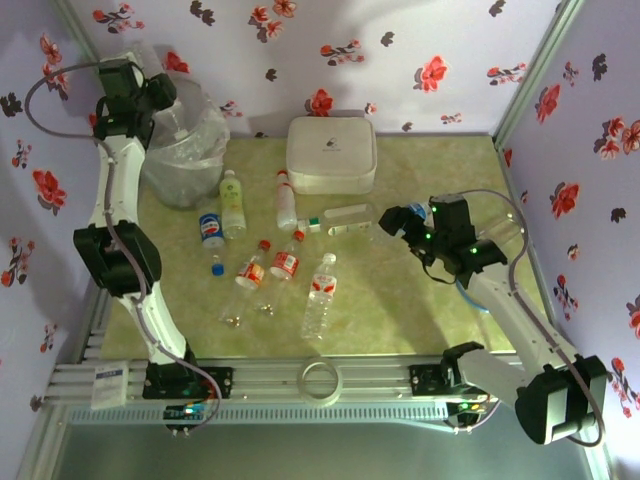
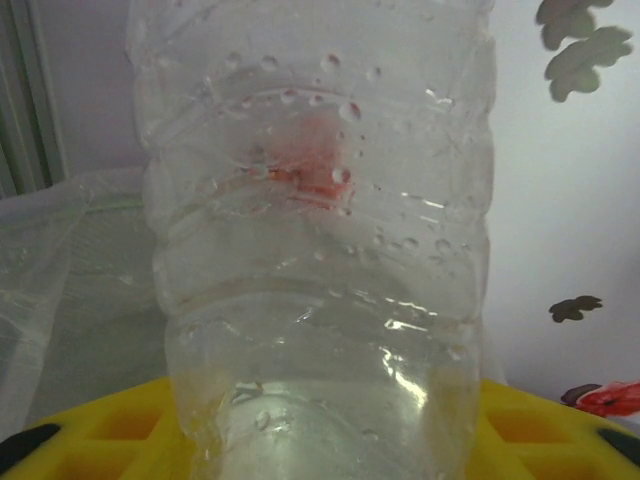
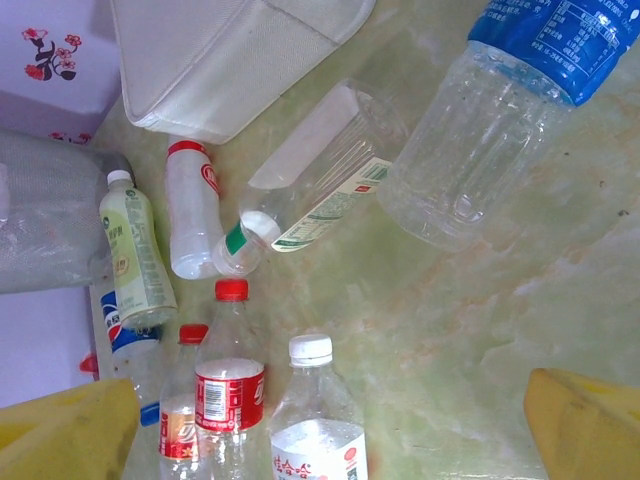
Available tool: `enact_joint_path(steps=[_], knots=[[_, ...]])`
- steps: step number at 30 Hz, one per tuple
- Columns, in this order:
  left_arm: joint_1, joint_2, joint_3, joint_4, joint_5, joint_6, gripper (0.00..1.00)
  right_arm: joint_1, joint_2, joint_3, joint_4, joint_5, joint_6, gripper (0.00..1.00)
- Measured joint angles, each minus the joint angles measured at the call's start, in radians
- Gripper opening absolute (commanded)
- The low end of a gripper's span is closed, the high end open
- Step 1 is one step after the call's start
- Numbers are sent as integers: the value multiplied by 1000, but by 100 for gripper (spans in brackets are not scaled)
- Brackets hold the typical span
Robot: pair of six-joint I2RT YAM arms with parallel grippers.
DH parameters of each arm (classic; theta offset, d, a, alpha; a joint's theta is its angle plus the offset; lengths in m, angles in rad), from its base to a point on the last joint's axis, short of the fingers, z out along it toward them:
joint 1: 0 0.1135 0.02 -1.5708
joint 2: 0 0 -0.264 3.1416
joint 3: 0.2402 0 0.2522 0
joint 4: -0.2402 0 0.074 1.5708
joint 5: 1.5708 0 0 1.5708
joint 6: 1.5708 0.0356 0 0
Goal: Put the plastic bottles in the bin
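Plastic bottle (image 2: 320, 250): clamped by left gripper (image 1: 152, 92), held over bin (image 1: 172, 182) at table's (image 1: 400, 305) far-left corner.
Right gripper (image 1: 398, 222): spread wide, nothing gripped.
Remaining: loose bottles (image 1: 286, 262) mid-table, unbinned.

Soft overhead light fills the top view, slightly washed out. The box (image 1: 331, 155) throws a faint shadow on the wall (image 1: 400, 40) just behind it, and left of the box the bin (image 1: 185, 150) glints. At the left wrist the bottle (image 2: 320, 250) is blurred by closeness and flecked with glare. At the right wrist the table (image 3: 480, 330) below the box shines palely, and the fingers (image 3: 60, 430) are out of focus.
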Motion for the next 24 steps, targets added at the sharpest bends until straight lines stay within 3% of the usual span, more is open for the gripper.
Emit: enact_joint_path(steps=[11,17,24], knots=[[4,21,177,-87,-17,32,50,7,51,0,10,-2,-10,99],[4,166,385,-214,-11,116,53,28,66,2,23,-5,-29,99],[2,247,323,-323,8,209,50,32,66,2,23,-4,-58,99]])
